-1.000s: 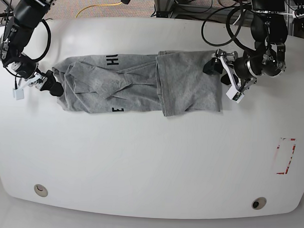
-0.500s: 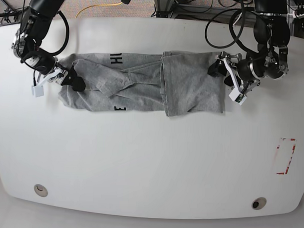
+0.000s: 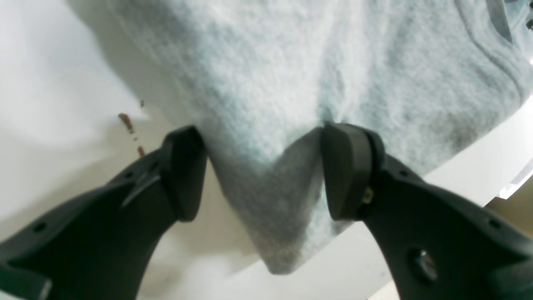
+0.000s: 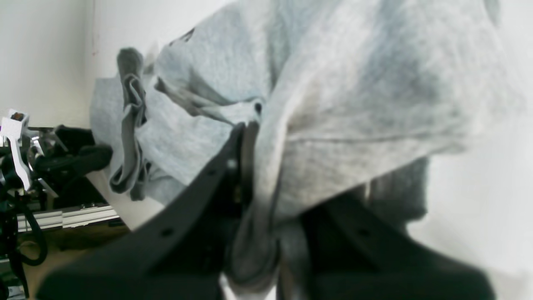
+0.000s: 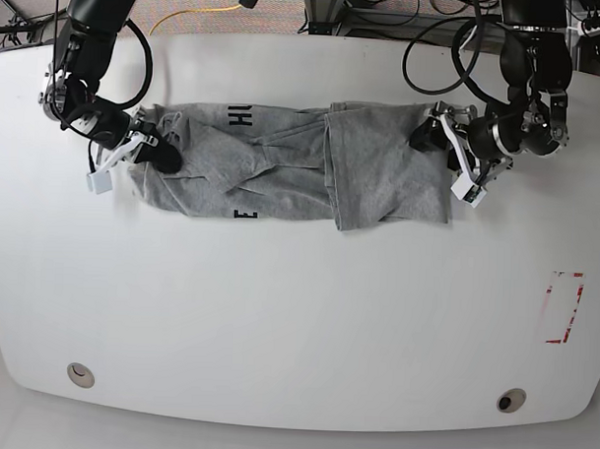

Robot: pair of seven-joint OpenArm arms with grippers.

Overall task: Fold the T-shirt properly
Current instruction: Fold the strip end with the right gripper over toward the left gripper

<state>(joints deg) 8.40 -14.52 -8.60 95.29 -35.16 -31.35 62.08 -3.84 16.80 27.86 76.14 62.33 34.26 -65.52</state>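
The heather-grey T-shirt [image 5: 282, 165] lies as a long, wrinkled band across the back half of the white table [image 5: 297, 313], with black letters showing at its top and bottom edges. My right gripper [image 5: 156, 156] is at the shirt's left end in the base view. In the right wrist view this gripper [image 4: 258, 175] is shut on a bunched fold of the T-shirt [image 4: 354, 83]. My left gripper [image 5: 436, 150] is at the shirt's right end. It stands open [image 3: 264, 175], and a corner of the T-shirt [image 3: 291, 62] lies between its two black fingers [image 3: 345, 171].
A red-and-white marked rectangle [image 5: 563, 308] is on the table at the right. Two round holes [image 5: 80, 374] [image 5: 511, 400] sit near the front edge. Black cables [image 5: 434, 52] and a yellow one [image 5: 194, 14] lie beyond the back edge.
My right gripper has moved right onto the shirt's left end and shut on the cloth, pushing that end inward. My left gripper has shifted only slightly and stays open.
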